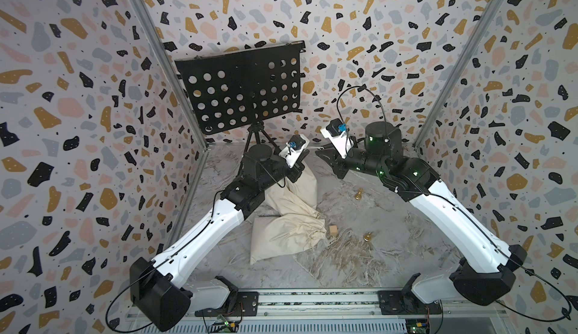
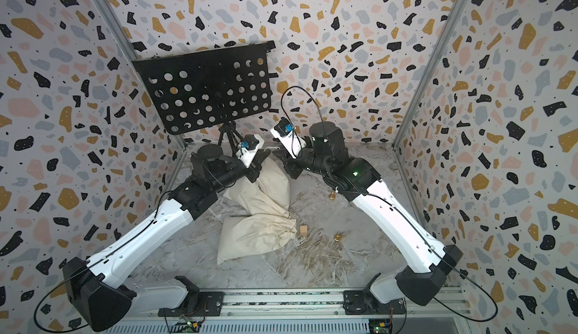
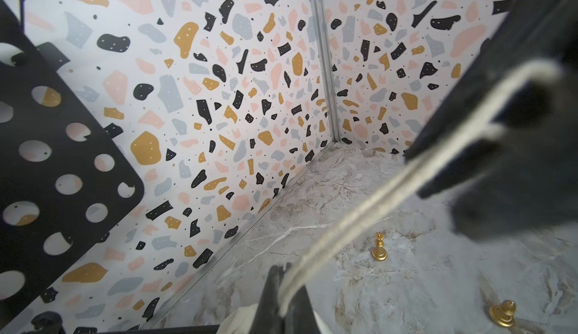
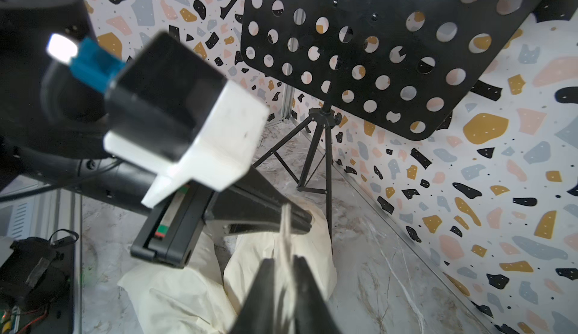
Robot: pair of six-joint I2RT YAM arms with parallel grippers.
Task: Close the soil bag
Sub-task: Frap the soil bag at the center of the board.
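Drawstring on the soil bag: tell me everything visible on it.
The pale twisted drawstring cord runs doubled, two strands side by side, and looks like rough natural fibre. It is stretched in a nearly straight line through the air between the two claws, above the cream cloth soil bag. The left claw is shut on it at its tips. At the other end it passes between the jaws of the right claw, which stand slightly apart. Where it enters the bag's neck is hidden.
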